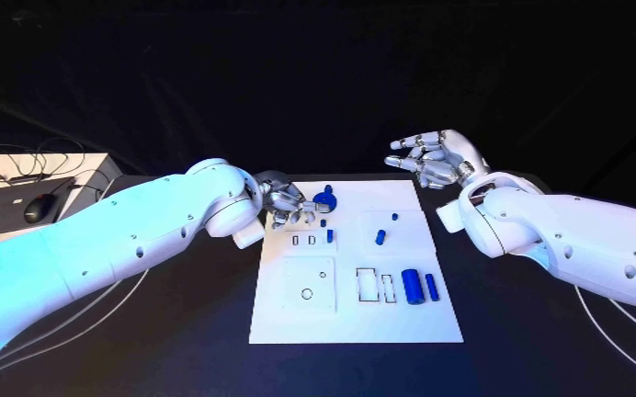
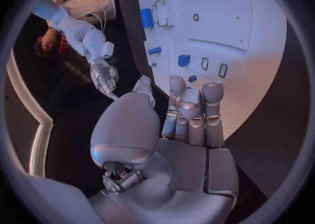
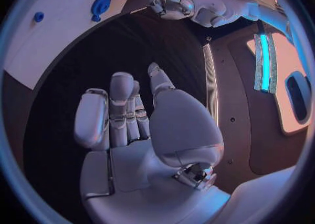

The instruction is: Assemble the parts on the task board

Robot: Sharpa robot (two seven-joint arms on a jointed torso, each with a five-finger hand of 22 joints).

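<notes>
White task board (image 1: 347,310) lies mid-table, blue parts (image 1: 419,285) scattered across it. Left hand (image 1: 284,199) hovers at its far-left corner, fingers curled, empty; right hand (image 1: 435,159) hangs beyond its far-right corner, fingers apart.

Blue parts (image 1: 411,285) lie on the white task board (image 1: 398,323), black table (image 1: 530,342) beneath.

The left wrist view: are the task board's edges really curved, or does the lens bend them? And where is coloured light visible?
Left wrist view: the fisheye lens bends the task board; the head view shows its edges straight. Head view: bluish light falls on the left arm. Right wrist view: the right hand looks bluish.
</notes>
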